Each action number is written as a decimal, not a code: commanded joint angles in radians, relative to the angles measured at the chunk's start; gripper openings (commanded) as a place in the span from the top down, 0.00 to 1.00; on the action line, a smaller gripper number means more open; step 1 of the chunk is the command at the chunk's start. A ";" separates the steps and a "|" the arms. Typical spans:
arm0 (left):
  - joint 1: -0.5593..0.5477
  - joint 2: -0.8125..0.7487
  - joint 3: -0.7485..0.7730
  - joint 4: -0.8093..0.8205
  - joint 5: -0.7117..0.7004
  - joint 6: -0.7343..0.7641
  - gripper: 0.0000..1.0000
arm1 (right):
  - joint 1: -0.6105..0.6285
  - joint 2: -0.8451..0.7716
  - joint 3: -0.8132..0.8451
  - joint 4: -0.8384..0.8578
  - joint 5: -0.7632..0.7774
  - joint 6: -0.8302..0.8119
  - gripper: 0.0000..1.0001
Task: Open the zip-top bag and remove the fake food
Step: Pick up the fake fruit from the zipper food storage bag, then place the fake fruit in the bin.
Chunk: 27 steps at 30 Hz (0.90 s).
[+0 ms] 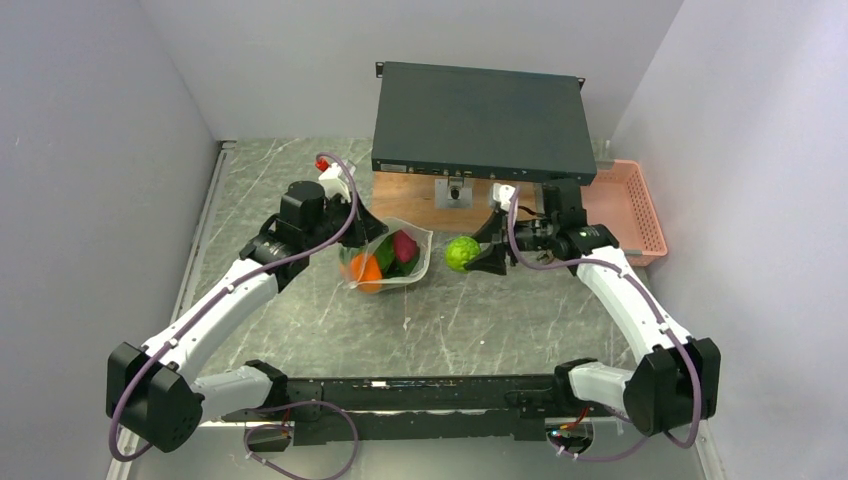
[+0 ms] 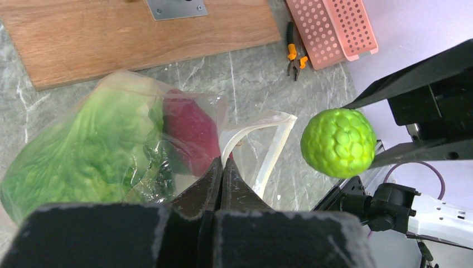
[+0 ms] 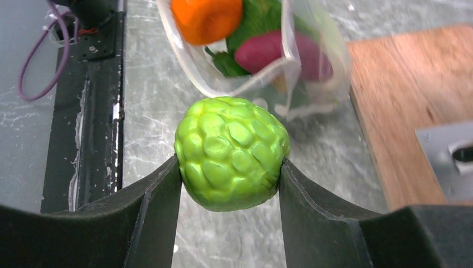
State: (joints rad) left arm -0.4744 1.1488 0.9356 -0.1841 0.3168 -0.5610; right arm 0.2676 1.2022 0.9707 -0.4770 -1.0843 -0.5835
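My right claw (image 3: 230, 167), half open, grips the green ball (image 3: 231, 151) just beside the bag (image 2: 262, 139). My left claw (image 2: 222, 167) is pinched shut on the bag's rim, with lettuce (image 2: 95, 145), a red piece (image 2: 192, 134) and an orange (image 3: 206, 17) inside. Beyond lie the wooden board (image 2: 139, 33), pliers (image 2: 295, 53) and pink basket (image 2: 334, 28).

bench (image 1: 470, 320): grey, marbled
board (image 2: 111, 33): wooden, flat on bench; metal plate (image 2: 175, 8) on it
dark box (image 1: 480, 120): above board
basket (image 1: 628, 205): pink, perforated; pliers (image 2: 295, 54) just beside
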 commanded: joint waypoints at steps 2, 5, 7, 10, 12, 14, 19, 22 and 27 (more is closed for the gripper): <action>0.012 -0.024 -0.012 0.073 0.015 0.022 1.00 | -0.117 -0.079 -0.083 0.065 -0.018 0.078 0.87; 0.017 -0.025 -0.020 0.083 0.022 0.026 1.00 | -0.204 -0.105 -0.146 0.113 0.002 0.142 0.87; 0.022 -0.029 -0.027 0.094 0.027 0.027 1.00 | -0.275 -0.116 -0.183 0.160 0.012 0.199 0.86; 0.026 -0.034 -0.039 0.107 0.033 0.027 1.00 | -0.392 -0.125 -0.227 0.220 0.023 0.277 0.86; 0.029 -0.037 -0.049 0.119 0.038 0.026 1.00 | -0.456 -0.121 -0.241 0.239 0.037 0.306 0.86; 0.029 -0.040 -0.055 0.127 0.043 0.025 1.00 | -0.511 -0.116 -0.253 0.260 0.064 0.334 0.86; 0.034 -0.042 -0.061 0.141 0.056 0.027 1.00 | -0.616 -0.093 -0.260 0.332 0.131 0.407 0.86; 0.036 -0.044 -0.064 0.142 0.059 0.033 1.00 | -0.668 -0.073 -0.254 0.378 0.193 0.458 0.88; 0.042 -0.054 -0.075 0.153 0.063 0.033 1.00 | -0.725 -0.026 -0.230 0.436 0.278 0.521 0.89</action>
State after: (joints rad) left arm -0.4416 1.1336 0.8680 -0.0929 0.3626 -0.5430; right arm -0.4229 1.1488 0.7090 -0.1444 -0.8902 -0.1444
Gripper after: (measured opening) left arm 0.010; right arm 0.573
